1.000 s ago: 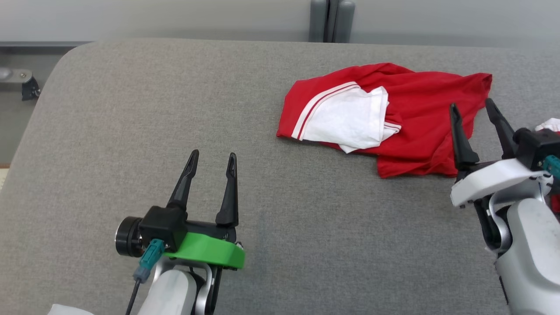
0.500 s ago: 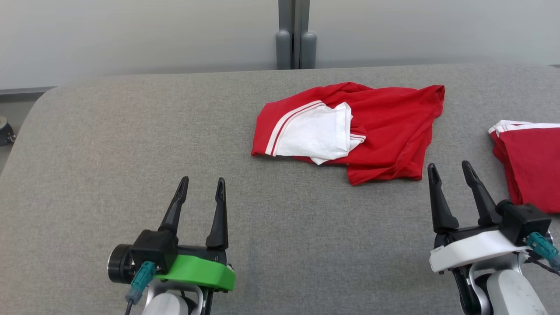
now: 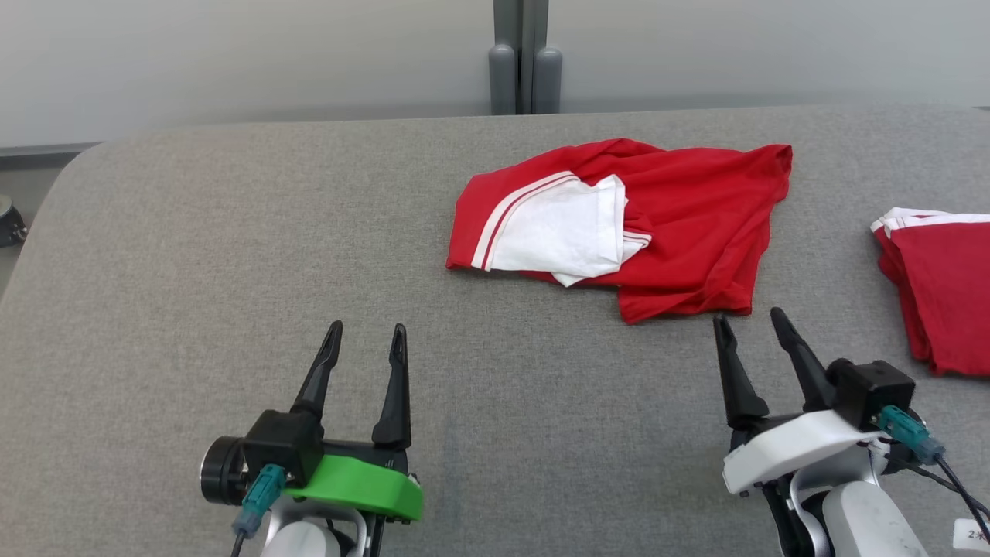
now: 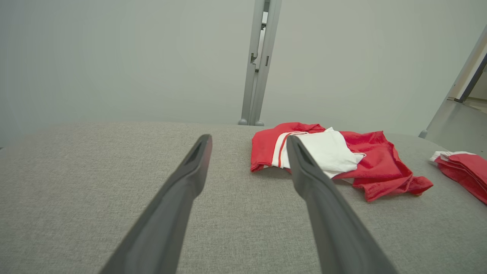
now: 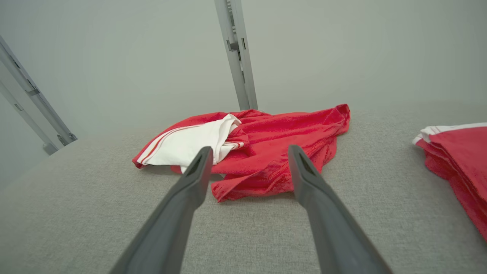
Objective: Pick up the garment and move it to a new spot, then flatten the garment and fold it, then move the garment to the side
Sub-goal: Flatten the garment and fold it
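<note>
The garment (image 3: 688, 216) is a red top with a white panel and white stripes, lying crumpled on the grey table (image 3: 232, 232) right of centre. The left wrist view has the garment (image 4: 376, 163) ahead to the right; in the right wrist view the garment (image 5: 266, 152) lies straight ahead. My left gripper (image 3: 365, 337) hovers open and empty over bare table, well short and left of it. Just in front of the garment's near hem, my right gripper (image 3: 749, 323) stands open and holds nothing.
A second red garment (image 3: 943, 286) with white trim lies folded at the table's right edge, also in the right wrist view as a folded garment (image 5: 460, 160). A grey post (image 3: 524, 54) stands behind the table's far edge. The table's left corner is rounded.
The camera swung, shifting the whole picture and bringing more of the folded garment at the right into view. My right gripper has drawn back to just before the crumpled garment's near hem.
</note>
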